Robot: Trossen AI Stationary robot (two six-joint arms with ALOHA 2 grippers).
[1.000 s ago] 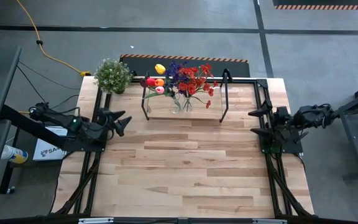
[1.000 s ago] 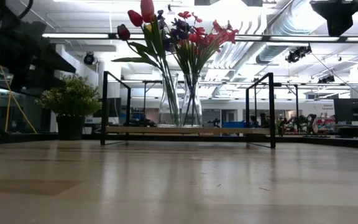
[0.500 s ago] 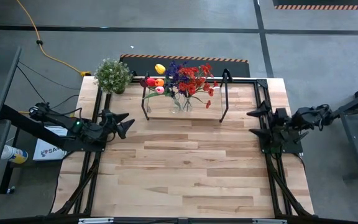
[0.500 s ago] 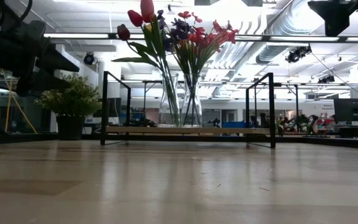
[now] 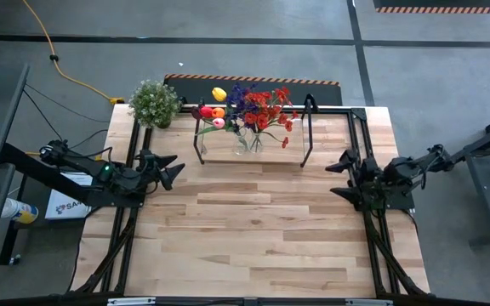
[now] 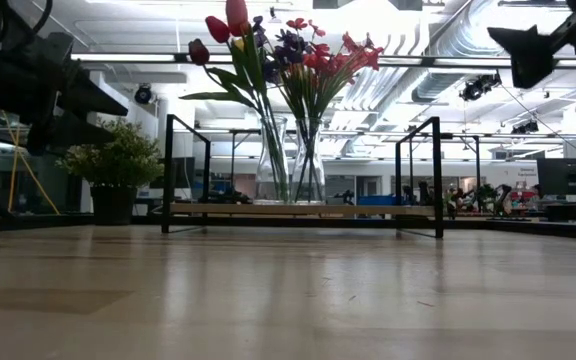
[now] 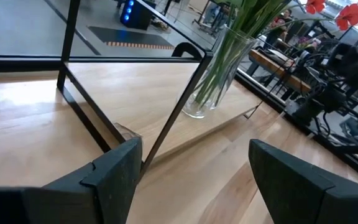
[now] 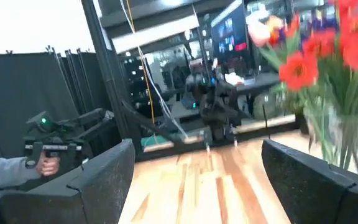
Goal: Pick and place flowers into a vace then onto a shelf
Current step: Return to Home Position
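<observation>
1. The flowers (image 5: 253,106) stand upright in two clear vases (image 6: 308,165) on the shelf (image 5: 228,154), which sits at the far edge of the bench (image 5: 253,229).
2. Left pincer (image 5: 173,167) — fingers spread wide, holding nothing — hovers at the bench's left edge, apart from the shelf.
3. Right pincer (image 5: 337,177) hovers near the right edge, also wide and empty, pointing inward.
</observation>
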